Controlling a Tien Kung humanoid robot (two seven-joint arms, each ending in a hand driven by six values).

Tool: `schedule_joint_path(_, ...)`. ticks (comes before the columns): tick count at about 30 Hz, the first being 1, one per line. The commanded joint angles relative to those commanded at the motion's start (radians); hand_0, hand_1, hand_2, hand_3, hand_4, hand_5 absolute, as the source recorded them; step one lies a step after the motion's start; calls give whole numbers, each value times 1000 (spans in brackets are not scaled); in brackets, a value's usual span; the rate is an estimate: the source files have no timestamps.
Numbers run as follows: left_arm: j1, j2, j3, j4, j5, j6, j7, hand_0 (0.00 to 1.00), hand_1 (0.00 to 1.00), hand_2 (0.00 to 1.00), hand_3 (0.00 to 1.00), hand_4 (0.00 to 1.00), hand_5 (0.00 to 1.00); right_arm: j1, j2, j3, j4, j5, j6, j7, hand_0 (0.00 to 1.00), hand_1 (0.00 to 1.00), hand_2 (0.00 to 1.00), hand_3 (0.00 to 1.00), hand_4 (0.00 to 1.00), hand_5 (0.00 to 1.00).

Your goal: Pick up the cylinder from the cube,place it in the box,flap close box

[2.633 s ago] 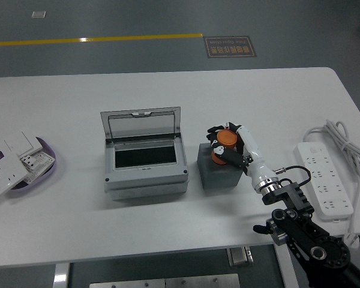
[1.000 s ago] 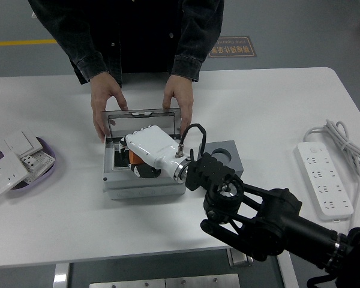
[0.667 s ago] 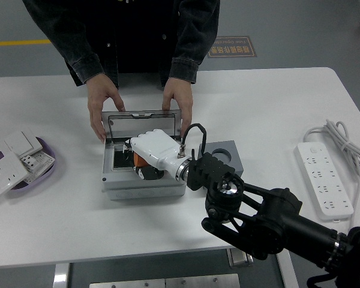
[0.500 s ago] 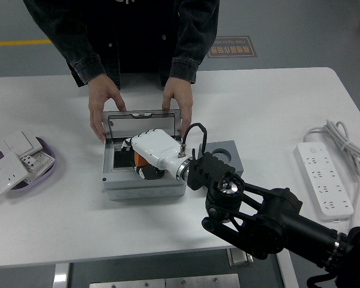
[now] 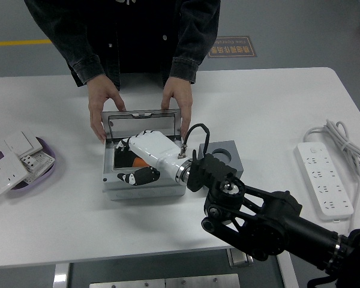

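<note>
Orange cylinder point(image 5: 139, 162) lying inside the open grey box point(image 5: 145, 187), partly hidden beneath the right robot hand point(image 5: 143, 157), whose fingers point(image 5: 132, 177) are spread and no longer grip it. Grey cube point(image 5: 226, 153) just right of the box. A person's hands point(image 5: 179, 102) steady the raised lid point(image 5: 143, 121) from behind the box, on the white surface point(image 5: 270, 108).

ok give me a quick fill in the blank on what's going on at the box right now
1. The right robot hand reaches into the open grey ____.
2. A person's two hands hold the box's raised ____.
3. The cylinder under the robot hand is coloured ____.
4. The cube beside the box now shows an empty round ____ on top.

Missing words: box; lid; orange; hole
</note>
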Motion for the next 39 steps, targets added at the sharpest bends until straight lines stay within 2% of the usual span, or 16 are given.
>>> schedule_joint_path(2,2,-1,3,0,-4,0,-1,634,661,579,635,721,300,-2,-17,-7,23,78,-19,37,828,698,710,741,821,409)
schedule_joint_path(5,5,-1,3,0,-4,1,-1,634,661,579,635,721,300,14,-66,-17,80,198,-53,85,828,698,710,741,821,409)
schedule_joint_path(9,8,-1,-5,0,4,1,2,634,661,579,635,720,300,57,-111,-10,129,342,-83,97,814,689,707,735,823,412)
schedule_joint_path(12,7,0,-6,0,6,0,2,634,661,579,635,720,300,107,-126,2,112,442,-97,86,814,689,707,735,823,412)
schedule_joint_path(13,7,0,-5,0,6,0,2,633,660,579,634,721,299,124,-129,5,99,472,-100,81,735,663,688,710,796,399)
schedule_joint_path(17,4,2,-3,0,7,0,2,633,660,579,634,721,299,201,-130,4,18,564,-103,64,735,663,688,710,796,399)
schedule_joint_path(18,4,3,-3,0,8,0,2,633,660,578,634,722,297,222,-128,2,-6,574,-101,58,582,613,671,703,779,401)
schedule_joint_path(23,1,7,-4,0,11,0,3,633,660,578,634,722,297,300,-120,-19,-109,575,-87,35,582,613,671,703,779,401)
schedule_joint_path(24,0,8,-4,0,11,0,4,633,661,578,633,722,299,311,-119,-28,-133,578,-83,31,473,580,655,700,769,395)
schedule_joint_path(27,-1,9,-5,0,12,0,3,633,661,578,633,722,299,327,-127,-65,-164,579,-69,14,473,580,655,700,769,395)
schedule_joint_path(30,0,9,-7,0,15,0,4,633,661,578,633,722,299,332,-138,-95,-152,561,-55,-5,473,580,655,700,769,395)
schedule_joint_path(31,0,9,-7,0,15,0,4,633,660,578,633,720,295,332,-141,-103,-146,555,-52,-10,447,562,658,702,761,386)
schedule_joint_path(36,1,10,-8,0,16,0,4,633,660,578,633,720,295,332,-164,-134,-90,520,-39,-34,447,562,658,702,761,386)
schedule_joint_path(37,1,10,-7,0,16,0,3,633,660,578,633,719,292,331,-172,-138,-73,512,-38,-40,408,553,665,711,756,383)
schedule_joint_path(39,0,11,-5,0,13,0,1,633,660,578,633,719,292,327,-189,-144,-40,495,-37,-52,408,553,665,711,756,383)
